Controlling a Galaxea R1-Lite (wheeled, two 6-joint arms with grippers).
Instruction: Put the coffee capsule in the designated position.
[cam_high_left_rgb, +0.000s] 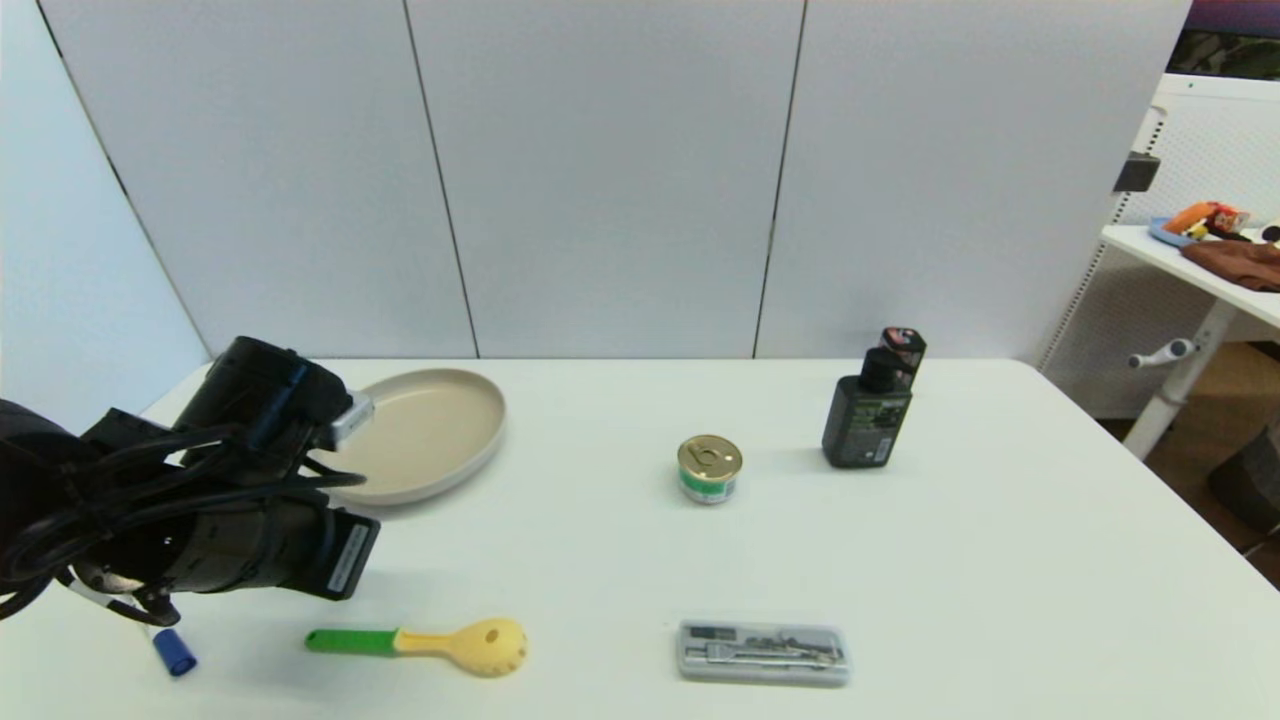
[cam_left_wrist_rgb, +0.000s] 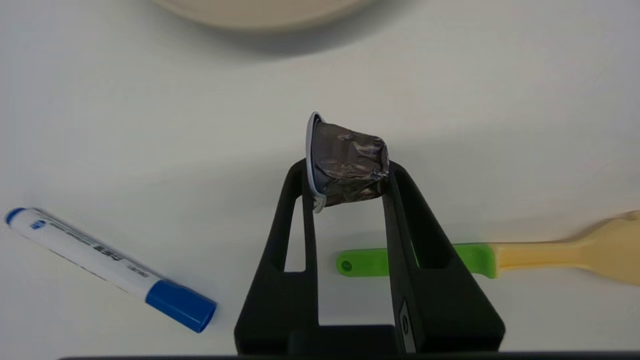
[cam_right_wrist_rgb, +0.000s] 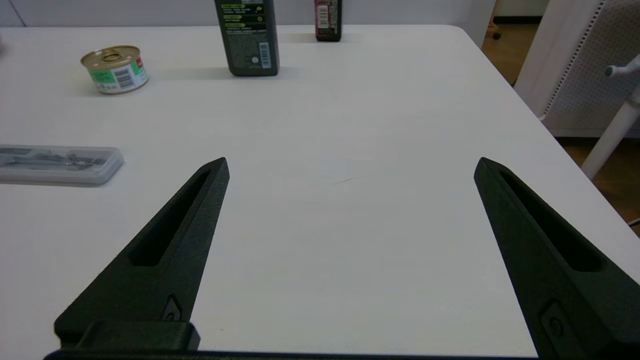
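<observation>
The coffee capsule (cam_left_wrist_rgb: 352, 160), a crinkled dark grey foil cone with a pale rim, lies sideways between the tips of my left gripper (cam_left_wrist_rgb: 346, 170), which is shut on it. It hangs over plain white tabletop, between the beige plate and the green spoon handle. In the head view the left arm (cam_high_left_rgb: 230, 500) sits at the table's near left and hides both its fingers and the capsule. The designated position has no visible mark on the tabletop, so I cannot tell where it is. My right gripper (cam_right_wrist_rgb: 351, 161) stands open and empty over the table's right side.
A beige plate (cam_high_left_rgb: 420, 430) lies at the back left. A green-handled yellow spoon (cam_high_left_rgb: 430, 643) and a blue-capped marker (cam_high_left_rgb: 172, 650) lie near the front. A gold-lidded tin (cam_high_left_rgb: 709, 468), a dark bottle (cam_high_left_rgb: 868, 415) and a clear case (cam_high_left_rgb: 763, 652) stand further right.
</observation>
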